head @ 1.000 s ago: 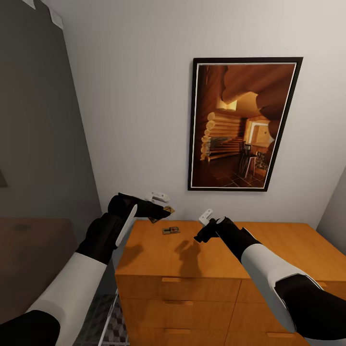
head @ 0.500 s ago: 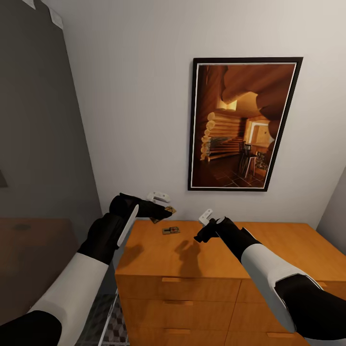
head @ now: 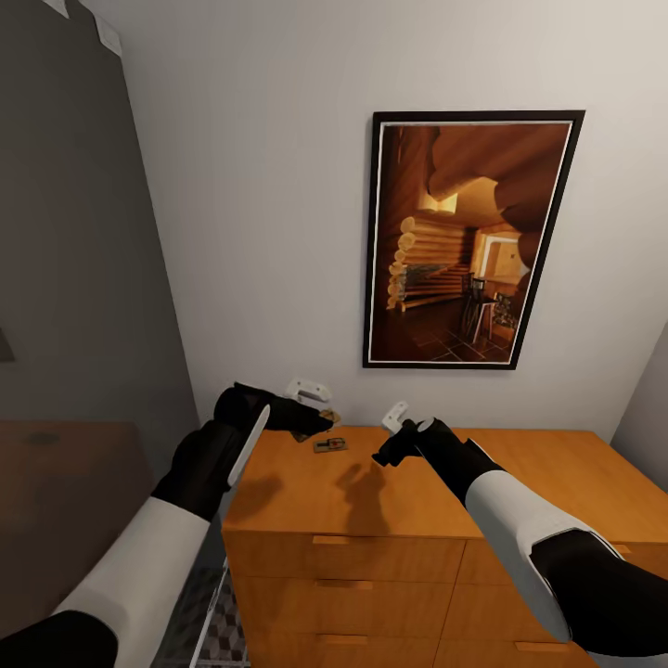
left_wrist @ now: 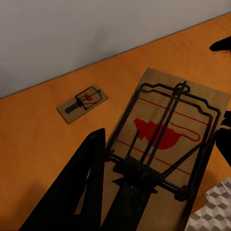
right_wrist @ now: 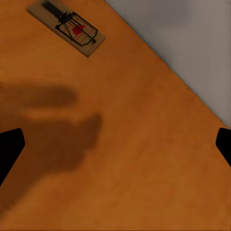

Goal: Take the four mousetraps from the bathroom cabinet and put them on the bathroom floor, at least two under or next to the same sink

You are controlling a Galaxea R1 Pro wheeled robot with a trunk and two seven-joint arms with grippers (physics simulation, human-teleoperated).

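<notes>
Mousetraps are in two places here: one sits pinched in the left gripper, the other lies flat on the cabinet top. The held mousetrap is a tan board with a red mark and dark wire frame, tilted, with the gripper's dark fingers closed against its edges; in the head view it hangs at the cabinet's back left corner, just above the wood and close to the white wall. The loose mousetrap rests near the back edge of the orange-brown top, just beside the held one and between the two grippers. The right gripper hovers over the top to the right of that trap with nothing between its fingers — its dark fingertips stand wide apart at the edges of the right wrist view, where the loose trap lies well off to one side. A framed picture of a log interior hangs on the wall above the cabinet, and a strip of cube-patterned bathroom floor shows beside the cabinet's drawer fronts.
</notes>
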